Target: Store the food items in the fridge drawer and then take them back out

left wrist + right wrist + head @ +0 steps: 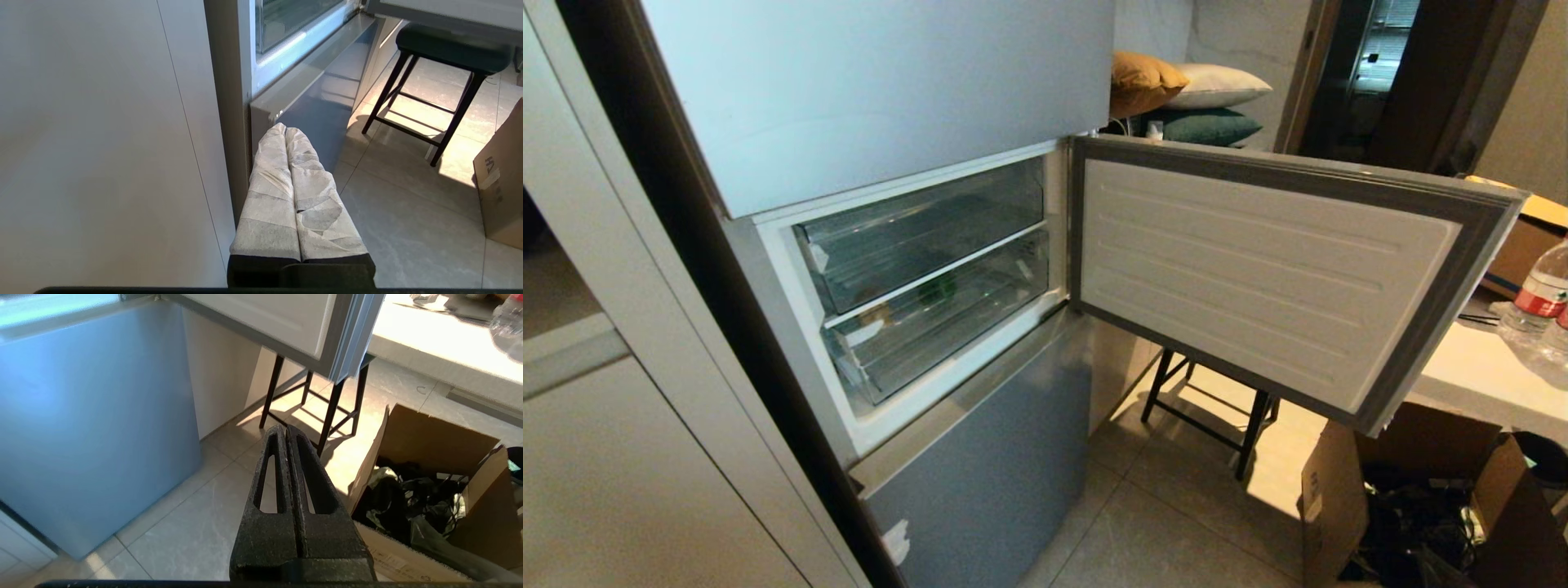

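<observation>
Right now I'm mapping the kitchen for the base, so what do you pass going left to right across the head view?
Beige cabinet → fridge drawer → open fridge door → cardboard box → water bottle.

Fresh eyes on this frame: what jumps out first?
The open fridge door swung out to the right, baring two clear drawers stacked in the middle compartment. Something green shows through the plastic near their dividing rail. Both grippers, left and right, hang shut and empty above the floor.
</observation>
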Tool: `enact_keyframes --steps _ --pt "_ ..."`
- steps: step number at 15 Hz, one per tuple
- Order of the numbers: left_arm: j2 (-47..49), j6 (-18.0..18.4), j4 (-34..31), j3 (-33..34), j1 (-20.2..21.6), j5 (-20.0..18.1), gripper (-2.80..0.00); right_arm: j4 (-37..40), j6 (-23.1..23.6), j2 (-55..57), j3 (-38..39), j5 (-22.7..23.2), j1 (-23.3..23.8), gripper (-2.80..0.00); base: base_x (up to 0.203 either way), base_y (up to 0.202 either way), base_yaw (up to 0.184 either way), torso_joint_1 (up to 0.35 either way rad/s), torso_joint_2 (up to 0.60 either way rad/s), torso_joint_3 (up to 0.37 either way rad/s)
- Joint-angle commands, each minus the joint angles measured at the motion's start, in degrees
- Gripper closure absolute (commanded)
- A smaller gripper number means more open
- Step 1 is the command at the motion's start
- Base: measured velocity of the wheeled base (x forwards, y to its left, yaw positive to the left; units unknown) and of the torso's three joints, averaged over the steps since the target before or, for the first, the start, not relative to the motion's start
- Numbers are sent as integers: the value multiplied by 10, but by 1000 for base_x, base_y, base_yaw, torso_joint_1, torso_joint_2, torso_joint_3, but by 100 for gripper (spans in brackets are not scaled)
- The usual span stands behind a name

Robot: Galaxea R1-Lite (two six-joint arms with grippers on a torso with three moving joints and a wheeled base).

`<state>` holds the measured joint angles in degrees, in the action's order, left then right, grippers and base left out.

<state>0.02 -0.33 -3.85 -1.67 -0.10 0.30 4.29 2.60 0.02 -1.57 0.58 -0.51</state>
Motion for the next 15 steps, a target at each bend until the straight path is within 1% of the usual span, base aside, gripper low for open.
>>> enact_keyframes --steps 1,9,12,15 --pt "0 0 0 0 0 0 0 0 0 0 0 0 0 0 0 0 0 -164 431 266" --pt "0 0 0 0 0 0 0 0 -1 0 0 0 0 0 0 0 0 -189 533 340" --pt "0 0 0 0 0 0 0 0 -2 0 0 0 0 0 0 0 0 -62 199 135" --pt "0 0 0 0 0 0 0 0 -34 0 0 -2 0 0 0 0 0 -10 36 25"
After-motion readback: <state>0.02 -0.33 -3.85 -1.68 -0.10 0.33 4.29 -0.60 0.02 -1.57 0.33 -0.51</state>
